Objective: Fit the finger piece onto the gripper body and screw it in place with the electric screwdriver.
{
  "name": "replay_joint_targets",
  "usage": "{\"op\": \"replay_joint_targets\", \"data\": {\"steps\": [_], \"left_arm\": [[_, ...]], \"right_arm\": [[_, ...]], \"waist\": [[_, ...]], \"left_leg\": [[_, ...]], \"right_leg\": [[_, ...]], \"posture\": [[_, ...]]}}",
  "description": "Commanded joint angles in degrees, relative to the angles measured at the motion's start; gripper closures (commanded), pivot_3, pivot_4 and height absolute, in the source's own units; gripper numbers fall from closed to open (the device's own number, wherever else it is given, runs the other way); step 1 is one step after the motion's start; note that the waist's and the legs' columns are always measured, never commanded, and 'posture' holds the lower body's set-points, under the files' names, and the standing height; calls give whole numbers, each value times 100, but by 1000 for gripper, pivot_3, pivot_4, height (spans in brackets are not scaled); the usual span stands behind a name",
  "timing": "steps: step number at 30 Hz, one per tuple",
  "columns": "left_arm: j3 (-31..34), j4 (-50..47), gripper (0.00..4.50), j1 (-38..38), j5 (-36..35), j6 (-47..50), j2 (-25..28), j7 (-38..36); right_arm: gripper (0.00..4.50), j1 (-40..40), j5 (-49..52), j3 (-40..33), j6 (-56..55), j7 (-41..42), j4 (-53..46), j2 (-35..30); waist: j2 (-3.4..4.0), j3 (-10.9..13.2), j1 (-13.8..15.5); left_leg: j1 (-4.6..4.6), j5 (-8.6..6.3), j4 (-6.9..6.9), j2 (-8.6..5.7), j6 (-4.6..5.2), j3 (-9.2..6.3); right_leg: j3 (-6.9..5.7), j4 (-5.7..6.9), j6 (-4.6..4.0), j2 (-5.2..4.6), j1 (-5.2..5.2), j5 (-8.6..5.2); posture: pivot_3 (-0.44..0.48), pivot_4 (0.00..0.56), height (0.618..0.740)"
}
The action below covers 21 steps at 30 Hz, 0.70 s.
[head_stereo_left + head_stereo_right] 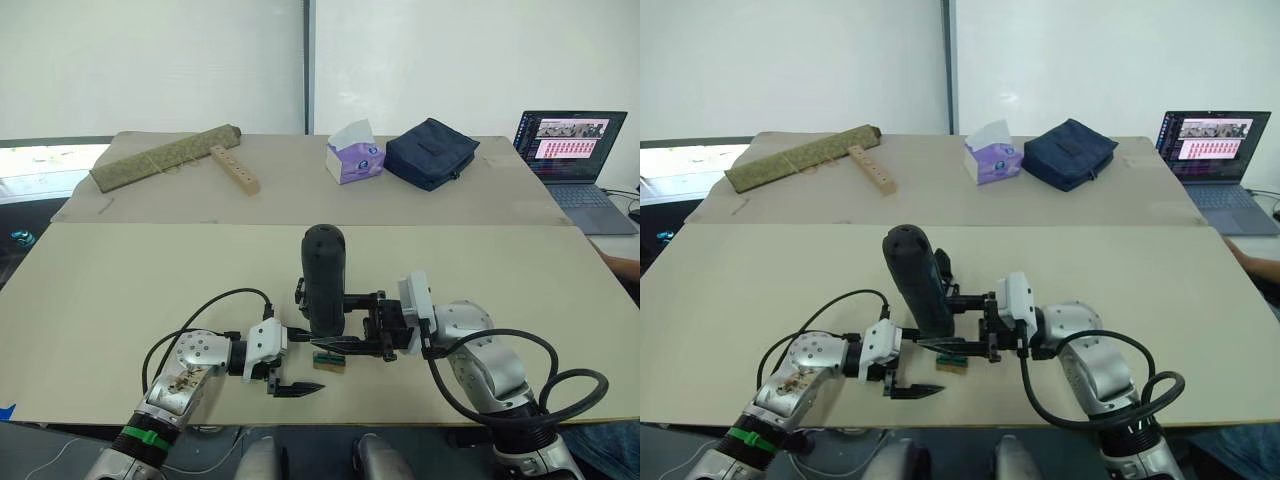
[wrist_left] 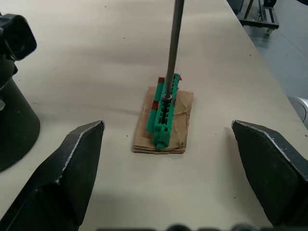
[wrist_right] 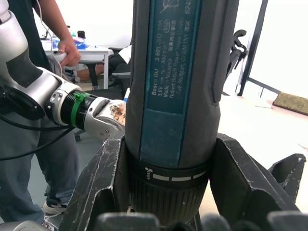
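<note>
The electric screwdriver (image 1: 324,280) stands nearly upright near the front middle of the tan table (image 1: 150,280), clamped between the two black fingers of the right gripper (image 1: 372,322), which grip it low on its body. It is a thick matte black cylinder with a rounded top; the right wrist view shows a dark blue-green label panel with small print along its side and a ribbed collar with pale marks just above the fingers (image 3: 98,183). Its thin metal bit (image 2: 172,48) comes down onto a small green toothed block (image 2: 164,108) that lies on a scrap of brown card (image 2: 164,121), the tip touching the block's upper face. The left gripper (image 1: 292,378) rests low at the table's front edge, just beside the block, its fingers (image 2: 67,168) spread wide with nothing between them. At the back of the table lie a rolled mat (image 1: 165,157), a wooden strip with holes (image 1: 235,168), a tissue pack (image 1: 354,152), a dark blue pouch (image 1: 432,152) and an open laptop (image 1: 575,150). A person (image 3: 43,29) stands in the background of the right wrist view.
</note>
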Motion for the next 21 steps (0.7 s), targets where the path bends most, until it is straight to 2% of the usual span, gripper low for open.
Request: {"op": "replay_joint_targets", "data": {"steps": [1,14,21], "left_arm": [[113,-125,25,90,-138,172,84,18],[657,-910,25,461,-890,312,565,-339],[1339,-1538,25,859,-1674,522,755,-372]], "right_arm": [[2578,-173,257,-90,-20,1,-318,28],[2578,-549,724,-275,478,-294,-654,70],[2578,-763,996,-406,779,-456,-881,-35]], "waist": [[-1,0,-20],[-11,8,-35],[-24,17,-37]], "left_leg": [[-2,0,0,0,0,0],[-18,0,0,4,0,-2],[-19,0,0,7,0,-4]], "right_leg": [[0,0,0,0,-1,0],[-1,-2,0,1,-16,0],[-3,-1,-2,0,-19,0]], "posture": [[0,150,740],[0,150,740],[0,150,740]]}}
